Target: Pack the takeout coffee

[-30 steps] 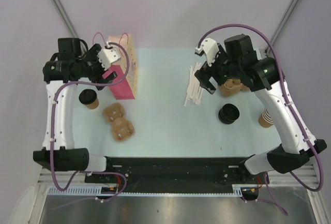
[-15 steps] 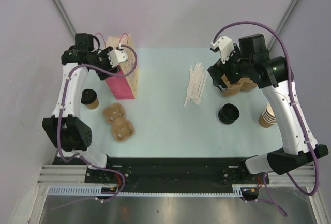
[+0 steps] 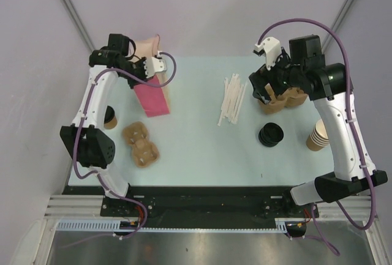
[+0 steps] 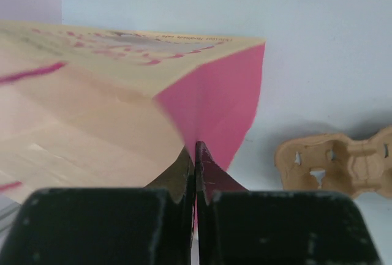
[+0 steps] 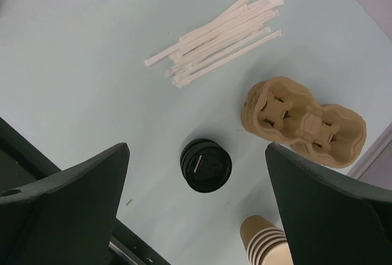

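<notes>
Your takeout coffee (image 3: 111, 118) stands on the table (image 3: 190, 149) just left of the pink paper bag (image 3: 154, 93), a little nearer the arm bases. The forearm of your left arm (image 3: 89, 103) crosses over it, so only a sliver of black lid and brown wall shows.

That arm rises steeply from its base and bends across to the bag's far end. The left gripper (image 4: 196, 155) is pinched closed on a fold of the bag's pink side panel, with no gap between the fingers. The bag leans with its pink side toward the overhead camera. You cannot tell whether its bottom touches the table.

An open cup carrier (image 3: 139, 144) lies on the near side of the bag, close to the coffee.

Well to the right of the bag, past the loose straws (image 3: 231, 100), your right arm (image 3: 340, 124) is raised and angled down. The right gripper (image 5: 196, 147) is spread wide and grips nothing. Below it are the black lids (image 5: 206, 165) and a stack of carriers (image 5: 303, 121). The stack of cups (image 5: 266, 240) is cut off at the wrist view's bottom edge.
</notes>
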`<state>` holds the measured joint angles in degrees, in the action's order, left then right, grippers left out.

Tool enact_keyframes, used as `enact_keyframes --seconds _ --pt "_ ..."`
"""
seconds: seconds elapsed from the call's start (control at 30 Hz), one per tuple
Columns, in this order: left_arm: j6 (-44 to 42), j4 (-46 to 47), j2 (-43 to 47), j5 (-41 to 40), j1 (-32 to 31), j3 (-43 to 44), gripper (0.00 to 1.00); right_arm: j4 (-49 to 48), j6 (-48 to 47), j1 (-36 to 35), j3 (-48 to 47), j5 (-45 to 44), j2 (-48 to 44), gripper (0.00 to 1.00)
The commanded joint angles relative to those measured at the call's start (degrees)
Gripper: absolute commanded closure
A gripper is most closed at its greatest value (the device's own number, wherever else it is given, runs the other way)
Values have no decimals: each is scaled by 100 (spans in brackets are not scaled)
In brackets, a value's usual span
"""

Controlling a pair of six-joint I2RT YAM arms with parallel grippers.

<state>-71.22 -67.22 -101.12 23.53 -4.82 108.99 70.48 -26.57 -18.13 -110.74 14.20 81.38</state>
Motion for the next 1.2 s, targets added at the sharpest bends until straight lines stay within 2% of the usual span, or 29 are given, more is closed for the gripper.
enact_keyframes --seconds 0.0,0.17,0.3,0.4,0.53,0.67,0.8,0.97,1.03,1.13,1.17 --pt "521 -10 689 609 -448 237 100 -104 204 20 -527 294 106 0" --pt "1092 25 1217 285 -1336 193 100 -210 327 64 -747 241 237 0" --pt "1540 -309 1454 -172 -2338 106 100 -271 451 169 -809 268 255 0" --pt "2216 -335 1578 -480 -3014 -403 99 -271 477 196 -809 242 325 0" --pt "2524 -213 2033 -621 -3744 -1177 95 -271 565 187 -1020 303 457 0" --pt "2938 -19 2123 -1016 -4526 -1722 92 -271 574 196 -1073 408 527 0" --pt "3543 -63 2009 -1026 -4809 -1864 92 -245 513 152 -1090 549 589 0" --pt "3826 -168 2035 -912 -4853 -1662 91 -280 424 -41 -1187 488 712 0" --pt "3870 -212 2035 -894 -4853 -1469 86 -280 389 -155 -1283 462 808 0" --pt "3993 -344 2035 -824 -4853 -1118 69 -306 354 -331 -1389 461 957 1" --pt "3993 -449 2018 -780 -4853 -1012 59 -333 345 -375 -1441 453 1002 2"
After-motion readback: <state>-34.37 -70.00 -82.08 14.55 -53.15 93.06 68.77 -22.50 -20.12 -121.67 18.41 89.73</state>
